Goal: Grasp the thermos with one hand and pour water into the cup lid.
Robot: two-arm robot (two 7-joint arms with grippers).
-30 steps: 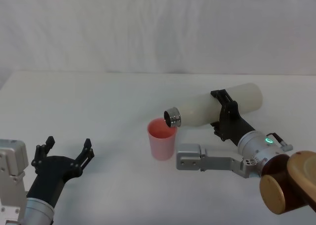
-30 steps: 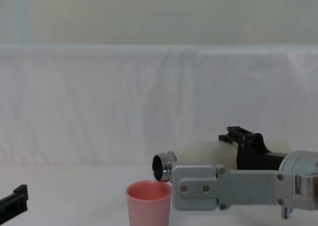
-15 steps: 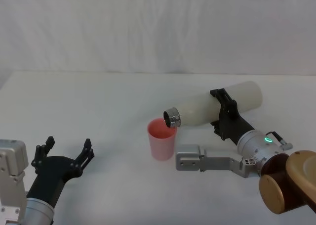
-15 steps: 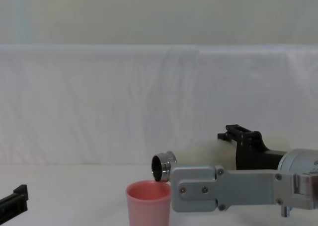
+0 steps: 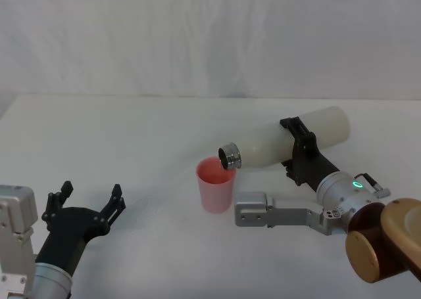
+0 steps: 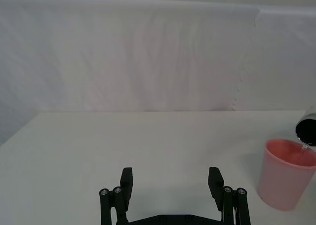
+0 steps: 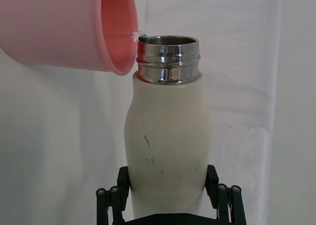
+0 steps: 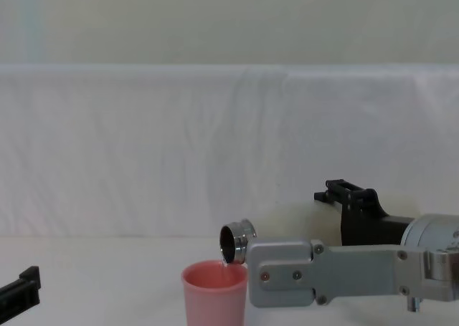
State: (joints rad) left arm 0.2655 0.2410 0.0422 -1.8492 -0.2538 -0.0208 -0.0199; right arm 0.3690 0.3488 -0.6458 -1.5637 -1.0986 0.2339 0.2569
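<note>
The cream-white thermos (image 5: 289,140) lies tilted almost flat in the air, its steel neck (image 5: 229,156) pointing down-left over the rim of the pink cup lid (image 5: 215,184). My right gripper (image 5: 297,151) is shut on the thermos body, with the fingers (image 7: 108,199) on either side of it. A thin stream of water runs from the neck (image 7: 168,59) into the cup lid (image 7: 64,29); the stream also shows above the cup lid (image 6: 287,173). From the chest, the neck (image 8: 235,241) hangs just over the cup lid (image 8: 214,294). My left gripper (image 5: 89,207) rests open at the near left.
A white cloth covers the table (image 5: 131,135) and a white backdrop hangs behind. The grey arm segment (image 5: 273,215) of my right arm lies low, just right of the cup lid. There is free room across the left and far side of the table.
The thermos base has risen slightly, so the bottle is tipped a little more and water now runs into the cup lid. The left arm has not moved.
</note>
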